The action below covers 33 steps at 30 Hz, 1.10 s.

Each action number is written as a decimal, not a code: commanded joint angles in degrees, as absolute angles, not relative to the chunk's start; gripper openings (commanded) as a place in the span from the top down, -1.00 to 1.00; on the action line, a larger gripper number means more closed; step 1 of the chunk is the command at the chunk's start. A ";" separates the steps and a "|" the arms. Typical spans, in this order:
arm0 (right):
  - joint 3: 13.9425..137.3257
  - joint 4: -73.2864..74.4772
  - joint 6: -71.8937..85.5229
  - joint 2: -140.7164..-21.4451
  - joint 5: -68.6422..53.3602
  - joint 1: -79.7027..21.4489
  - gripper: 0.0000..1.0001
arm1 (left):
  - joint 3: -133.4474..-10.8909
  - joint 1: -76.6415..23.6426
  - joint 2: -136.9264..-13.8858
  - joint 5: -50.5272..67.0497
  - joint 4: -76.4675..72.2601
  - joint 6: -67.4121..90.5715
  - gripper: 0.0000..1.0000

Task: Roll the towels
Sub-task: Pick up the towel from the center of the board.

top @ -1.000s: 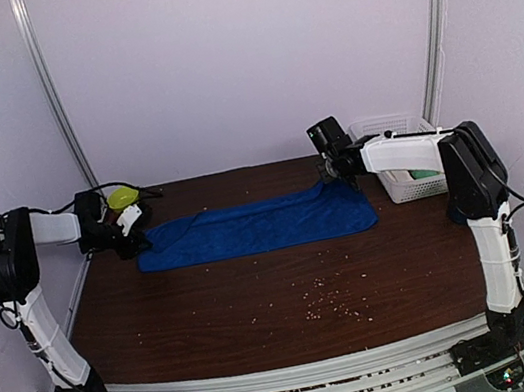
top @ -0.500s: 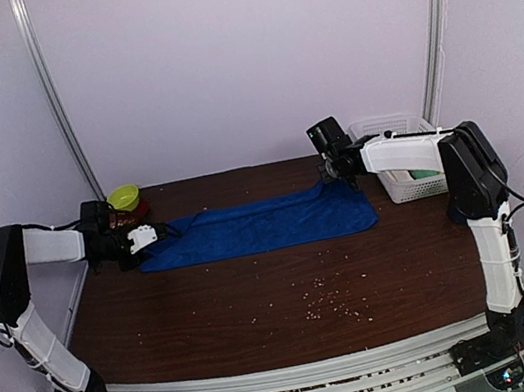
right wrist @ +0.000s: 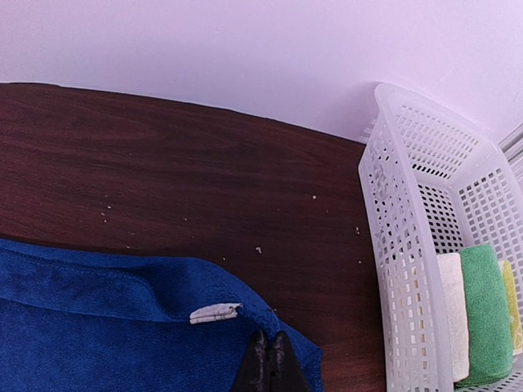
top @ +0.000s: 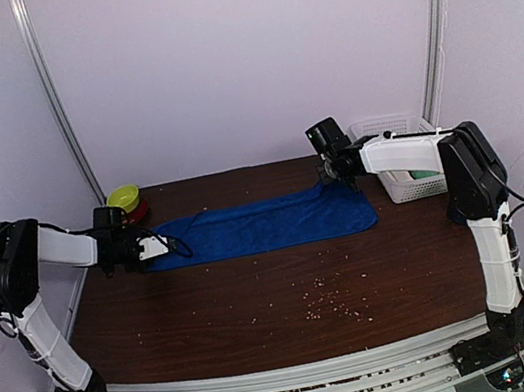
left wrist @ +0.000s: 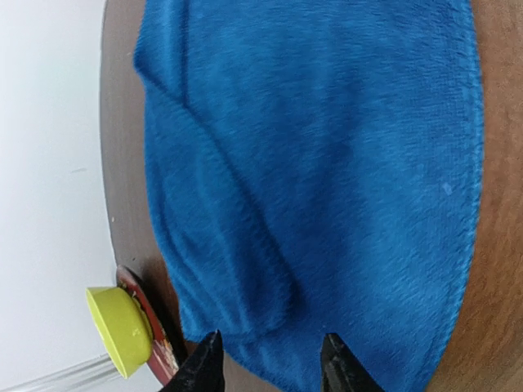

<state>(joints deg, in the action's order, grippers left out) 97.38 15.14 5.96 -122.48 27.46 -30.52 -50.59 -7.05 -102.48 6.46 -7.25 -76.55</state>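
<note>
Swung down from beside the yellow-green bowl (top: 123, 195), where it hung a second earlier, the left gripper (top: 164, 246) now lay low at the blue towel's left end, pointing right along it; the right arm had not shifted.

The dark wooden table (top: 260, 298) filled the middle of the overhead frame. Across its far half the royal-blue towel (top: 257, 225) lay spread flat, long side running left to right, unrolled, with a soft fold along its far edge near the left end.

In the left wrist view the left gripper (left wrist: 270, 369) showed its jaws partly apart at the bottom of the frame, the towel's (left wrist: 327, 163) end between them; whether they touched the cloth could not be told. The right gripper (right wrist: 270, 359) had its jaws pressed together on the towel's (right wrist: 98, 327) far right corner.

At the right of the overhead frame stood a white mesh basket (top: 413, 188). The right wrist view showed its wall (right wrist: 409, 245) and, inside, a rolled cream-white towel (right wrist: 451, 314) beside a rolled green cloth (right wrist: 486, 314).

At the upper left of the table the bowl sat on a red dish (top: 140, 211).

A small white tag (right wrist: 216, 312) was sewn to the towel's hem, its print too small to read. Pale crumbs (top: 326, 301) dotted the near half of the table.
</note>
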 commanded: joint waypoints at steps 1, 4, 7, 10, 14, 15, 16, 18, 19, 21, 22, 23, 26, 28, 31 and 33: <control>98.18 15.30 6.62 -122.97 28.06 -30.93 1.00 | -49.05 -8.15 -104.67 3.39 -11.92 -80.57 0.20; 98.04 15.21 6.77 -123.07 27.70 -30.98 1.00 | -49.04 -8.19 -105.90 2.10 -13.53 -80.74 0.22; 97.91 15.04 6.77 -123.01 27.42 -30.94 1.00 | -48.81 -8.42 -106.57 1.58 -14.98 -80.63 0.25; 97.95 14.94 6.77 -123.17 27.35 -30.94 1.00 | -48.96 -8.48 -106.79 1.54 -15.69 -80.34 0.29; 98.00 15.03 6.57 -123.13 27.25 -30.97 1.00 | -50.78 -8.52 -106.04 2.50 -12.55 -79.55 0.32; 98.00 15.07 6.51 -123.09 27.30 -30.99 1.00 | -51.09 -8.47 -105.58 2.99 -11.24 -79.73 0.32; 98.00 15.11 6.43 -123.05 27.37 -30.94 1.00 | -51.52 -8.52 -104.64 3.63 -9.56 -79.88 0.32; 98.01 15.12 6.20 -123.05 27.58 -30.94 1.00 | -52.88 -8.39 -103.26 5.51 -5.39 -79.56 0.32; 98.07 15.16 6.13 -123.09 27.72 -30.94 1.00 | -53.73 -8.36 -102.70 6.45 -3.18 -79.35 0.31; 98.24 15.16 6.11 -123.05 27.69 -30.96 1.00 | -55.11 -8.35 -102.04 7.40 -0.23 -79.34 0.30; 98.26 15.19 6.07 -123.04 27.58 -30.94 1.00 | -55.55 -8.38 -101.77 7.50 -0.03 -79.03 0.30; 98.25 15.20 6.07 -122.99 27.47 -30.94 1.00 | -56.07 -8.24 -101.62 7.59 -0.22 -78.44 0.30; 98.26 15.25 6.15 -123.05 27.34 -30.94 1.00 | -56.79 -8.04 -102.20 6.12 -4.42 -76.52 0.30; 98.10 15.29 6.15 -123.05 27.25 -30.98 1.00 | -56.97 -8.02 -103.35 4.38 -6.83 -76.23 0.30; 97.76 15.29 6.07 -123.02 27.40 -30.94 1.00 | -57.06 -8.06 -104.85 3.19 -7.47 -77.15 0.30; 97.73 15.34 5.98 -123.00 27.51 -30.94 1.00 | -56.49 -8.15 -105.63 2.53 -7.48 -79.04 0.31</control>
